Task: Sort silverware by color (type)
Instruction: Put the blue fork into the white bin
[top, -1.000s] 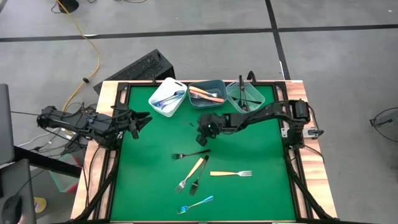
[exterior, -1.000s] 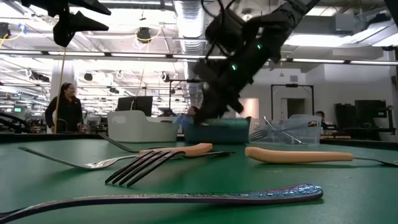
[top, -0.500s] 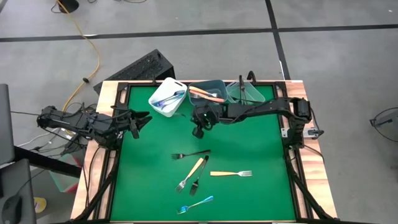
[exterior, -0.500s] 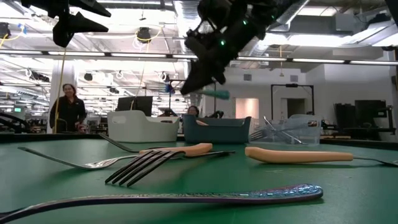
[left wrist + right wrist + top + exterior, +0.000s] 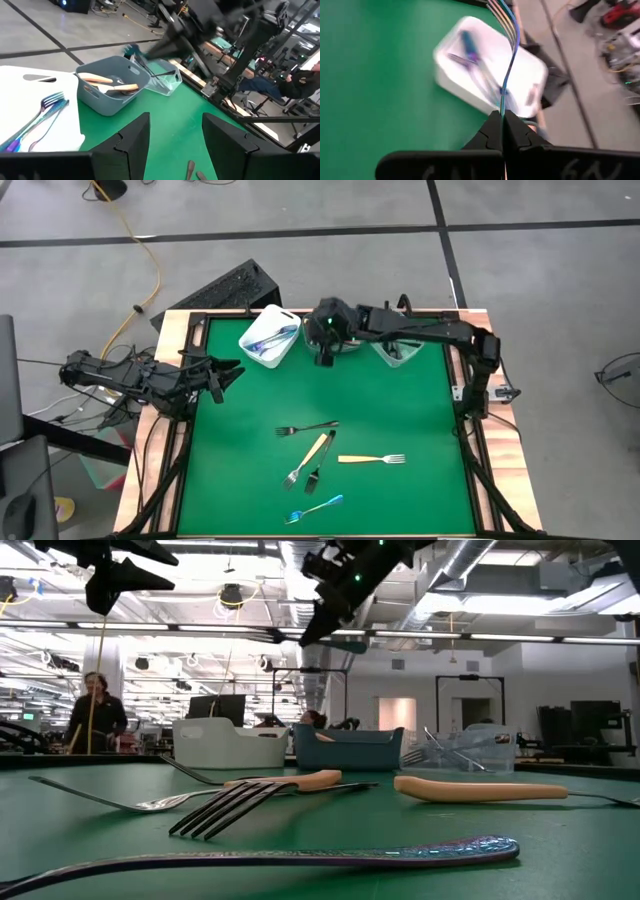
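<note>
My right gripper (image 5: pixel 324 352) hangs high over the far bins, shut on a blue iridescent fork (image 5: pixel 506 65) whose tines (image 5: pixel 501 9) point out to one side of the fingertips. Below it stands the grey-blue bin, and left of that the white bin (image 5: pixel 485 75) with blue silverware inside. The grey-blue bin (image 5: pixel 112 85) holds yellow-handled pieces, and the clear bin (image 5: pixel 167 80) holds black ones. On the mat lie a black fork (image 5: pixel 307 427), two yellow-handled forks (image 5: pixel 308 458) (image 5: pixel 372 459), another black piece (image 5: pixel 320 467) and a blue fork (image 5: pixel 315 508). My left gripper (image 5: pixel 232 372) waits open at the table's left edge. My right gripper pinches the blue fork's handle (image 5: pixel 503 106) between its two shut fingers. The fork lies across the fingertips, tines sticking out on one side. It is lifted clear, about level over the grey-blue bin; the handle's end sticks out on the other side of the fingers.
The three bins stand in a row along the far edge (image 5: pixel 330 315). A black box (image 5: pixel 225 288) sits off the table's far left corner. In the low view a person (image 5: pixel 95 710) stands far back in the room. Bare green mat (image 5: pixel 410 400) lies right of the loose forks.
My right gripper has risen from the mat's middle with the blue fork and gone toward the far edge, rolling as it went; it now hangs over the bins. The fork has been lifted clear of the table.
</note>
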You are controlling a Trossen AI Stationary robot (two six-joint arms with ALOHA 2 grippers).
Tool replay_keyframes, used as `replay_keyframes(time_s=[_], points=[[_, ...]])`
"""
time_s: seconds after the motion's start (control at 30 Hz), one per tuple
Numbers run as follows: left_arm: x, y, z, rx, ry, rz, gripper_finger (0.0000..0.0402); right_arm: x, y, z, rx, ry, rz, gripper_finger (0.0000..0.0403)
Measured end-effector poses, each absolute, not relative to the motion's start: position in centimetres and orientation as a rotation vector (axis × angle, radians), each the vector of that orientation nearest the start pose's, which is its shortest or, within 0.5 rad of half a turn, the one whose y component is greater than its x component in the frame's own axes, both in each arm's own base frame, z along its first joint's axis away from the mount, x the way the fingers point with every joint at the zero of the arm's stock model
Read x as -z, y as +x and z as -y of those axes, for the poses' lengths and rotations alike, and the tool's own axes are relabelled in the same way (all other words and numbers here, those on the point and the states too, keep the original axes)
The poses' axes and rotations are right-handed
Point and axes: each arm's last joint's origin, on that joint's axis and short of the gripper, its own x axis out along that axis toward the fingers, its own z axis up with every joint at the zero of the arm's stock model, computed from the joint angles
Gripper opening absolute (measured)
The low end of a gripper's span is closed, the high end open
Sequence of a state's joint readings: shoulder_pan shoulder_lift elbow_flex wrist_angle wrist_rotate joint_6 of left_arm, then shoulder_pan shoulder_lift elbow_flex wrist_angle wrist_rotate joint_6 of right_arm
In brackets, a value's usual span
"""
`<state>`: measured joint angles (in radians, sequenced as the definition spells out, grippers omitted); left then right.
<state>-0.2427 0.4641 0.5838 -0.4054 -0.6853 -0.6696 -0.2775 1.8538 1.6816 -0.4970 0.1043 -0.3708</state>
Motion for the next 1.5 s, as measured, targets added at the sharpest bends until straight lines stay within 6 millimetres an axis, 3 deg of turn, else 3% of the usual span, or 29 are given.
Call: replay_keyframes(time_s=[0.2, 0.33, 0.5, 0.83, 1.03, 1.5], points=[[-28.6, 10.8, 0.9, -0.463, -0.508, -0.115, 0.0164, -32.7, 40.1, 13.8, 0.259, -0.402, -0.694, 0.0006], [-28.8, 10.8, 0.9, -0.451, -0.505, -0.101, 0.0164, -31.7, 40.6, 14.7, 0.258, -0.443, -0.707, 0.0006], [-29.4, 10.2, 0.8, -0.421, -0.485, -0.061, 0.0164, -30.5, 41.6, 15.9, 0.273, -0.411, -0.745, 0.0006], [-30.6, 8.3, 0.4, -0.349, -0.433, 0.022, 0.0164, -30.6, 45.2, 17.9, 0.267, -0.412, -0.732, 0.0006], [-30.6, 7.3, 0.1, -0.391, -0.445, 0.048, 0.0164, -30.5, 47.0, 18.7, 0.211, -0.445, -0.745, 0.0006], [-30.8, 6.9, -0.4, -0.541, -0.478, 0.125, 0.0164, -27.4, 49.3, 19.7, 0.038, -0.611, -0.791, 0.0006]])
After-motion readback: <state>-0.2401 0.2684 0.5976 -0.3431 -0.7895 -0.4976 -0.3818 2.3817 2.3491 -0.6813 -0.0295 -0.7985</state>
